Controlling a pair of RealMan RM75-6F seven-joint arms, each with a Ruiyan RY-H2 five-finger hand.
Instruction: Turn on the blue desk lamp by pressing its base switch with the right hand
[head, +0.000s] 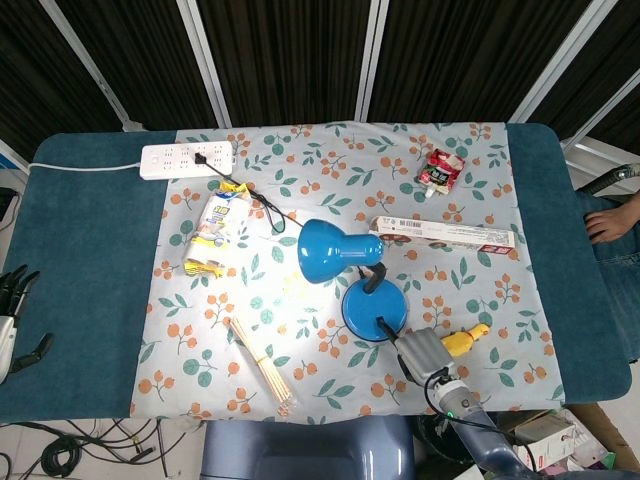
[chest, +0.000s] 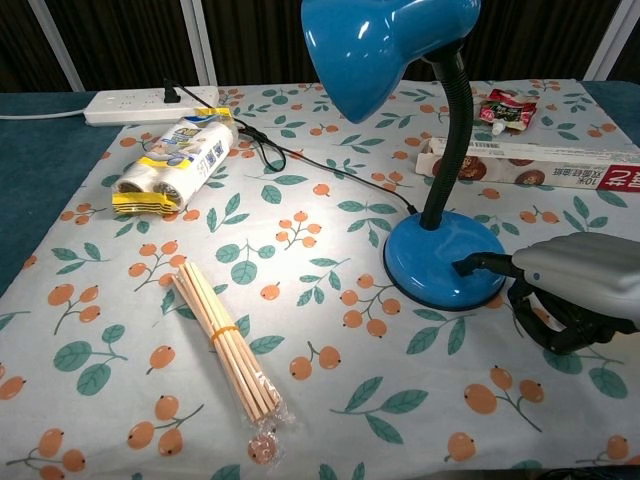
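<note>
Lamp: the blue desk lamp (chest: 445, 262) stood right of centre on the floral tablecloth (chest: 330, 400); I saw a bright pool of light on the cloth under its shade — it was lit.
Lamp in head view: the shade (head: 325, 250) sat just up-left of the round base (head: 374, 307), near the middle of the frame.
Right hand: my right hand (chest: 575, 290) lay at the right edge of the chest view, one dark finger (chest: 480, 265) stretched out and touching the top of the base on its near-right side; the other fingers were curled under the grey shell, with nothing gripped.
Right hand in head view: (head: 420, 350), lower centre-right, just below the base.
Left hand: (head: 12, 310), at the far left edge of the head view well above the teal table cover — fingers apart, nothing in it.
Cord: a black cord (chest: 330, 165) ran from the base up-left to the white power strip (chest: 150, 104) at the upper left.
Other things: a bundle of wooden sticks (chest: 228, 345) at lower left, a yellow-and-white packet (chest: 175, 160) above it, a long box (chest: 530, 162) and a small red pouch (chest: 506, 108) at the upper right.
</note>
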